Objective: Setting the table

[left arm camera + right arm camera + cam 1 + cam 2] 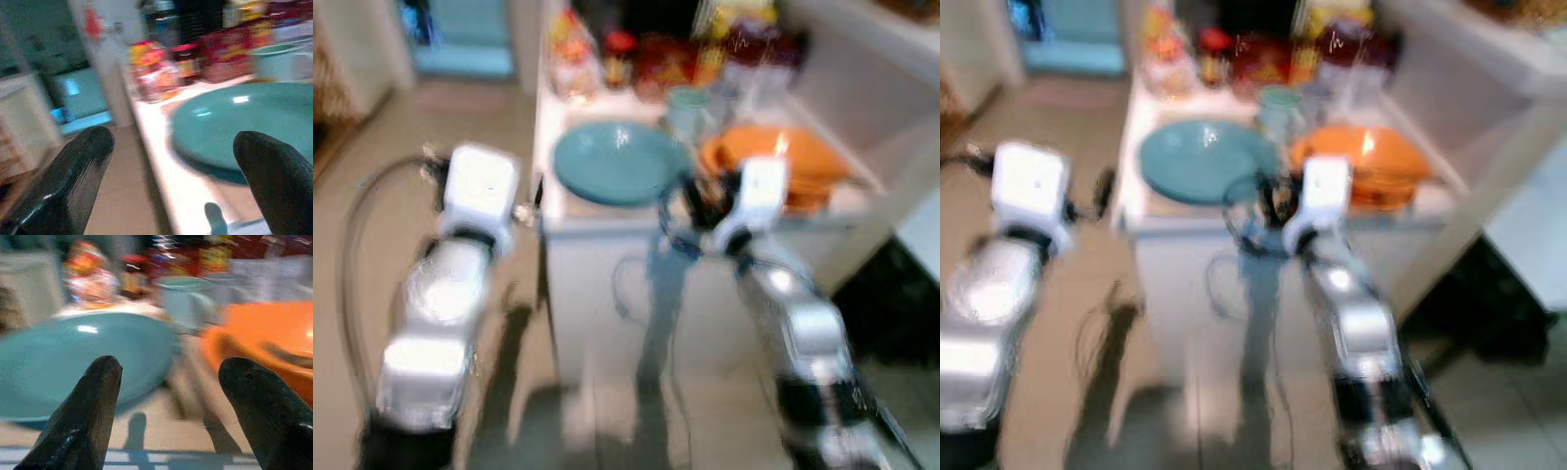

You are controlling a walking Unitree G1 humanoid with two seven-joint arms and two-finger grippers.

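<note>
We stand before a white counter, all of it somewhat blurred. On it, largest first: a wide teal plate toward the left edge and a stack of orange plates to its right, the two apart with a strip of counter between them. Behind that gap sits a pale green cup, and along the back we make out a row of jars and food packets, labels unreadable. Our right gripper hangs at the counter's front edge, aimed at the gap between teal plate and orange plates; its fingers are spread wide and hold nothing. Our left gripper is off the counter's left corner, over tan floor, facing the teal plate's rim, fingers likewise wide apart, nothing between them.
</note>
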